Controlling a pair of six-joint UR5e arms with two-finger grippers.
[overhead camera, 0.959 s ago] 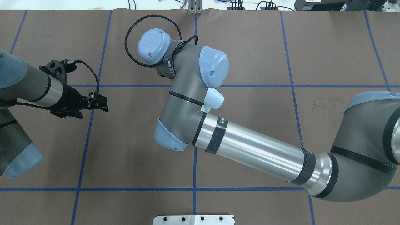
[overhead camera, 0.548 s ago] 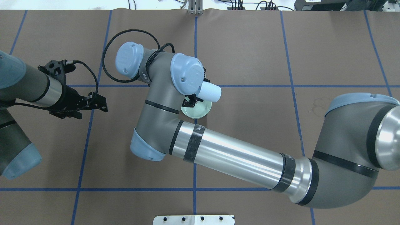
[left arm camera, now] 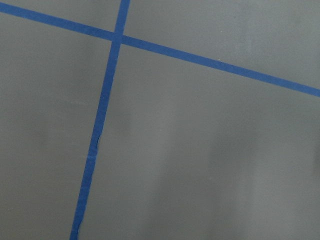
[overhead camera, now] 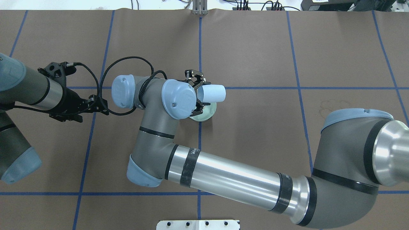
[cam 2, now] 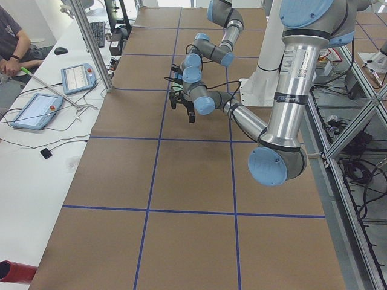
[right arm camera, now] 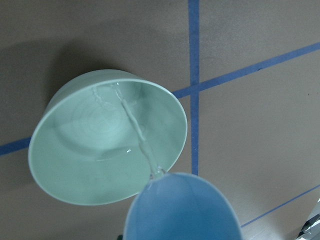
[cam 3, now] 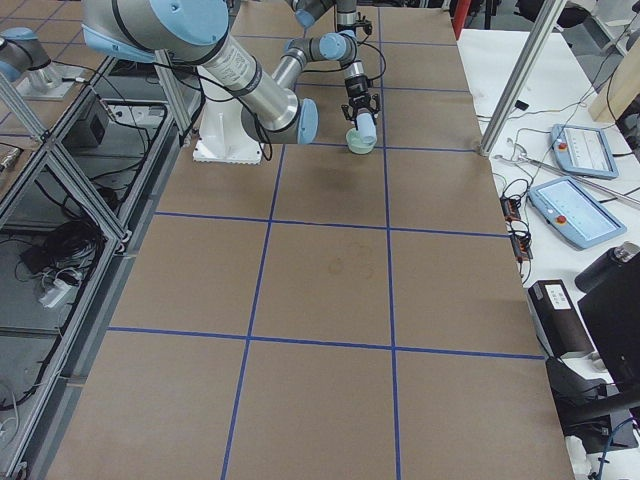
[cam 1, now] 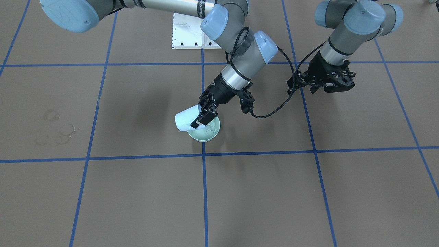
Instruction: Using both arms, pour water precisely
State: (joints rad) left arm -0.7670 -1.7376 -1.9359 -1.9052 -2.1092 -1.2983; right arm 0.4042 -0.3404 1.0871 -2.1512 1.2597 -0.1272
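My right gripper [overhead camera: 204, 93] is shut on a light blue cup [overhead camera: 213, 93] and holds it tipped on its side over a pale green bowl [overhead camera: 208, 114] near the table's middle. In the right wrist view a thin stream of water [right arm camera: 134, 119] runs from the cup's lip [right arm camera: 180, 210] into the bowl [right arm camera: 75, 165], and glints show on the bowl's floor. The front view shows the same cup [cam 1: 184, 120], bowl [cam 1: 205, 139] and right gripper [cam 1: 196, 117]. My left gripper [overhead camera: 103, 108] hangs empty and open over bare table to the right in the front view [cam 1: 347, 85].
Blue tape lines grid the brown table. Dried ring stains [overhead camera: 330, 107] lie to the right of the bowl. The white pedestal [overhead camera: 198, 224] is at the near edge. My right forearm [overhead camera: 230, 179] spans the table. A side bench holds tablets [cam 2: 78, 77].
My right arm's wrist and elbow swung left, uncovering the bowl and gripper from above. The cup stays over the bowl. My left arm has barely moved.
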